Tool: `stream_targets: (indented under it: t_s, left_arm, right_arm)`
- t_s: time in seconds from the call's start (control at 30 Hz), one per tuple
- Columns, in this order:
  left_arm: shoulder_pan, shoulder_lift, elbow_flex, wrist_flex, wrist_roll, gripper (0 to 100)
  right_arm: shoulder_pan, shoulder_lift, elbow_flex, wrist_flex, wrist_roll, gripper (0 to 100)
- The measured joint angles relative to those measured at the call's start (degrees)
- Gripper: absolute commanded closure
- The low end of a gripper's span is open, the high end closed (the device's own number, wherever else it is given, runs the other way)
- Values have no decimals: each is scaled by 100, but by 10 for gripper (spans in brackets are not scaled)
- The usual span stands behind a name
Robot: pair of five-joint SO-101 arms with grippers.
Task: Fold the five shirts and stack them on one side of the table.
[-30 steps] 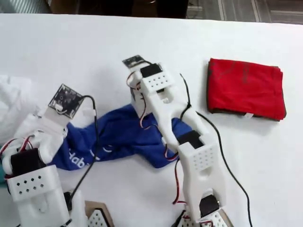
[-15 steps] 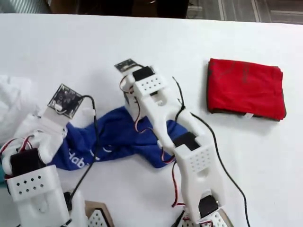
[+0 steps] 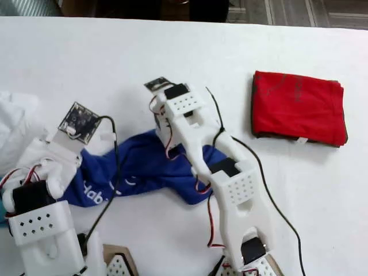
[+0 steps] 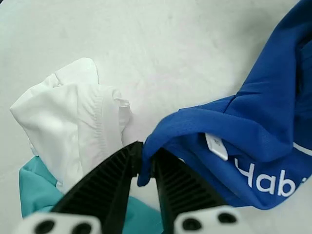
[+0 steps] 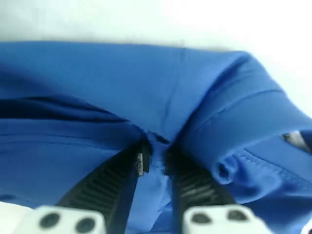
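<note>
A crumpled blue shirt (image 3: pixel 144 167) with white lettering lies stretched between the two arms at the table's middle. My left gripper (image 4: pixel 145 168) is shut on a corner of the blue shirt (image 4: pixel 253 126) at its left end. My right gripper (image 5: pixel 153 158) is shut on a fold of the blue shirt (image 5: pixel 122 87) near its far middle edge, under the right arm (image 3: pixel 190 123). A folded red shirt (image 3: pixel 299 108) rests at the right of the table. White cloth (image 4: pixel 73 122) and teal cloth (image 4: pixel 34 195) lie bunched beside the left gripper.
More white cloth (image 3: pixel 14 123) sits at the table's left edge. The white table (image 3: pixel 115 52) stretches open behind the arms. Black and red cables (image 3: pixel 270 190) trail along the right arm.
The right arm has swung slightly left and toward the front with the blue shirt's fold in its gripper. The left arm has stayed put.
</note>
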Motion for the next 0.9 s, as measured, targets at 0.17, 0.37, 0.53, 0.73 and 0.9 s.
stream_targets:
  t_s: [0.17,0.37,0.53,0.73,0.9]
  left_arm:
    - [0,0,0,0,0,973]
    - [0,0,0,0,0,973]
    - [0,0,0,0,0,973]
    - [-9,0,0,0,-18,973]
    - [0,0,0,88,-18,973]
  right_arm:
    - [0,-325,18,0,0,978]
    - [9,-1178,35,35,0,974]
    - [9,-1222,53,35,0,962]
    - [202,-1152,62,-97,0,978]
    - [703,-1600,-70,-141,396,978]
